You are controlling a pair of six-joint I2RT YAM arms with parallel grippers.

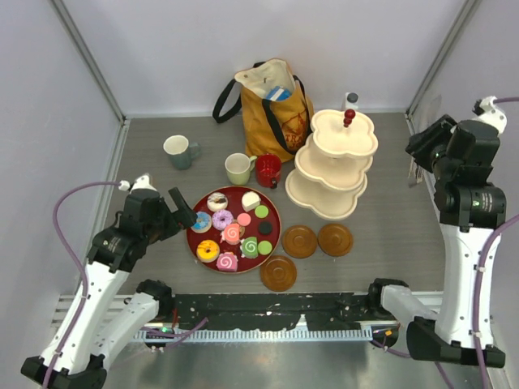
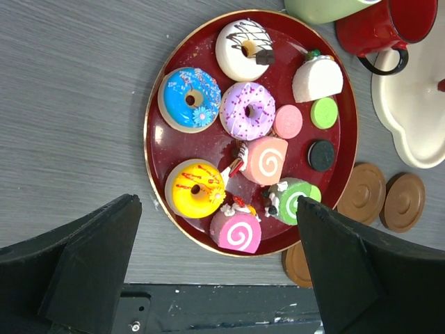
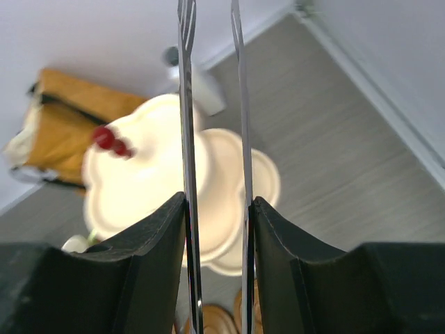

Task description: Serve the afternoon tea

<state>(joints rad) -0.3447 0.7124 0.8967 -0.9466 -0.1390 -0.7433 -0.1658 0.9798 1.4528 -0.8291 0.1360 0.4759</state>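
Left wrist view: the top edge crops the pale green ceramic mug [image 2: 327, 8] and the glossy red mug [image 2: 389, 24], the right edge the cream three-tier stand [image 2: 410, 104]. One brown round saucer [image 2: 295, 268] is half hidden behind a black finger [image 2: 354, 271] of the left gripper [image 2: 219, 205]. Right wrist view: stand and mustard-yellow tote bag [image 3: 62, 118] are blurred, and the thin metal tongs [image 3: 186, 104] run off the top.

We see colourful toy sweets [image 1: 233, 232] clustered mid-table. From them, three upright mugs [image 1: 238, 168] stand from eleven to one o'clock, brown saucers [image 1: 300, 241] lie at four, and the cream three-tier stand [image 1: 332, 162] rises at two.
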